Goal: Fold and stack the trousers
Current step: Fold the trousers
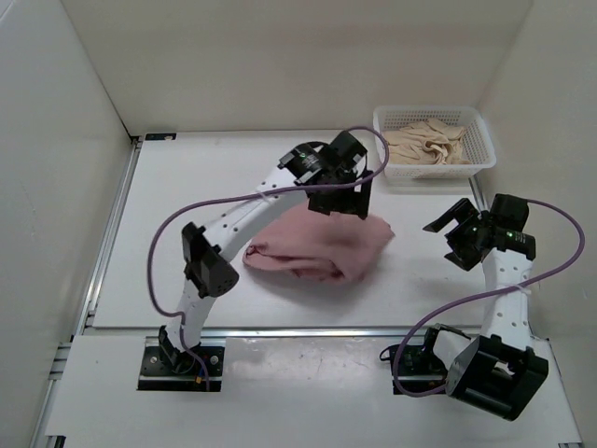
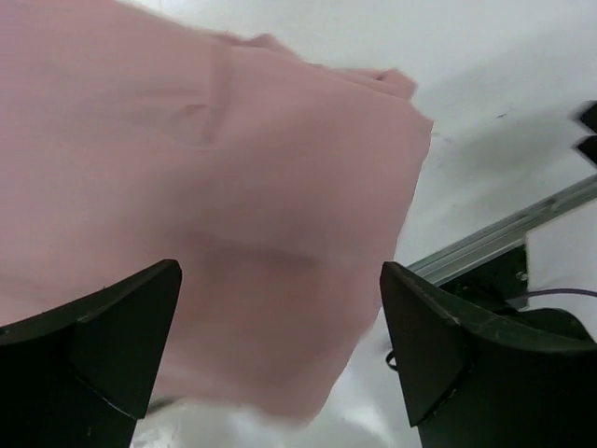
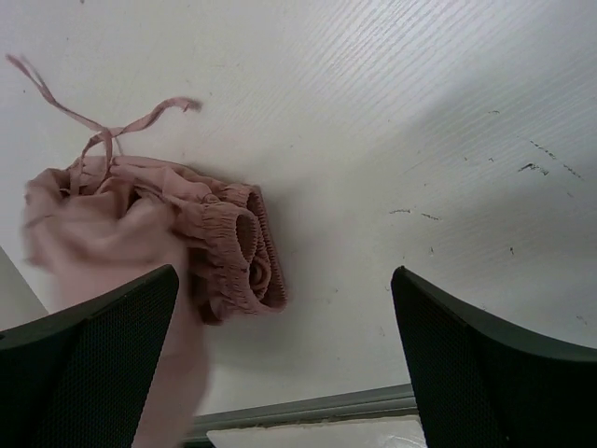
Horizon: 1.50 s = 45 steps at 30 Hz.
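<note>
I see the trousers [image 1: 317, 245] bunched in a rough fold at the middle of the desk [image 1: 187, 205]. My left gripper [image 2: 280, 280] hovers right over them, jaws spread wide, pinching nothing. My right gripper [image 3: 284, 280] hangs spread too, off to their right.

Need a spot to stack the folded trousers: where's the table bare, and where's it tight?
Bare: the left side of the table, between the trousers and the left wall; also the far strip left of the basket. Crowded: the right, where the right hand hangs between trousers and basket, and the middle under the left hand.
</note>
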Tool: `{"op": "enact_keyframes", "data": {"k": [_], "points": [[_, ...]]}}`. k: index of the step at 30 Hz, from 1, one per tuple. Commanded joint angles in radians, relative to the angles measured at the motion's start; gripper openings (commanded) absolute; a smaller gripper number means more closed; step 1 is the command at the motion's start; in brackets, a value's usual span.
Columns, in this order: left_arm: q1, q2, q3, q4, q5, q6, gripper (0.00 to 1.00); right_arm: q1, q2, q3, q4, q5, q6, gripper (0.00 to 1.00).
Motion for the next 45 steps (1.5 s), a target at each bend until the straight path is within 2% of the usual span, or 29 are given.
{"op": "enact_keyframes", "data": {"k": [1,4,7,10,13,16,17,18,21,24,26,29,30,31,32,34,35,37,40,45], "points": [[0.036,-0.002,0.038,-0.073,0.065,-0.003,1.00,0.012,-0.031,0.004,-0.003,-0.030,-0.013,1.00],[0.068,-0.112,-0.003,0.014,0.097,0.006,1.00,0.012,-0.031,0.004,-0.003,-0.081,-0.037,1.00],[0.151,-0.227,-0.096,0.073,0.132,0.028,1.00,0.012,-0.031,-0.008,0.032,-0.167,-0.083,1.00],[0.205,-0.286,-0.178,0.073,0.100,0.054,0.99,0.028,-0.008,-0.036,0.032,-0.240,-0.123,1.00],[0.281,-0.297,-0.264,0.055,0.043,0.066,0.92,0.077,0.037,-0.068,0.032,-0.260,-0.144,1.00],[0.355,-0.317,-0.434,0.097,0.023,0.101,0.92,0.147,0.083,-0.109,0.042,-0.272,-0.145,1.00],[0.376,-0.317,-0.483,0.120,0.032,0.101,0.96,0.181,0.092,-0.121,0.043,-0.263,-0.132,1.00],[0.424,-0.317,-0.576,0.140,0.063,0.115,0.96,0.195,0.112,-0.134,0.058,-0.243,-0.132,1.00],[0.485,-0.283,-0.725,0.234,0.106,0.127,0.96,0.250,0.149,-0.180,0.124,-0.232,-0.079,1.00],[0.496,-0.210,-0.771,0.277,0.141,0.137,0.96,0.340,0.205,-0.191,0.207,-0.189,-0.022,1.00],[0.496,-0.162,-0.798,0.297,0.151,0.137,0.90,0.437,0.254,-0.182,0.260,-0.149,0.001,0.96],[0.496,-0.128,-0.834,0.318,0.151,0.146,0.73,0.538,0.319,-0.120,0.260,-0.056,0.033,0.67],[0.496,-0.119,-0.834,0.332,0.151,0.146,0.68,0.557,0.319,-0.102,0.260,-0.028,0.055,0.36],[0.496,-0.119,-0.856,0.332,0.151,0.146,0.62,0.590,0.319,-0.083,0.250,0.005,0.066,0.22],[0.496,-0.119,-0.856,0.343,0.151,0.137,0.45,0.607,0.289,-0.045,0.250,0.062,0.066,0.13],[0.496,-0.129,-0.879,0.343,0.169,0.137,0.22,0.653,0.267,0.013,0.198,0.119,0.078,0.00],[0.496,-0.130,-0.879,0.343,0.169,0.137,0.10,0.669,0.267,0.048,0.173,0.143,0.078,0.00],[0.496,-0.140,-0.888,0.343,0.169,0.137,0.10,0.712,0.267,0.168,0.104,0.202,0.067,0.00],[0.496,-0.203,-0.936,0.343,0.145,0.127,0.10,0.745,0.287,0.310,0.054,0.211,0.040,0.00],[0.518,-0.310,-0.995,0.343,0.144,0.109,0.10,0.732,0.372,0.481,0.030,0.211,-0.035,0.00]]}}
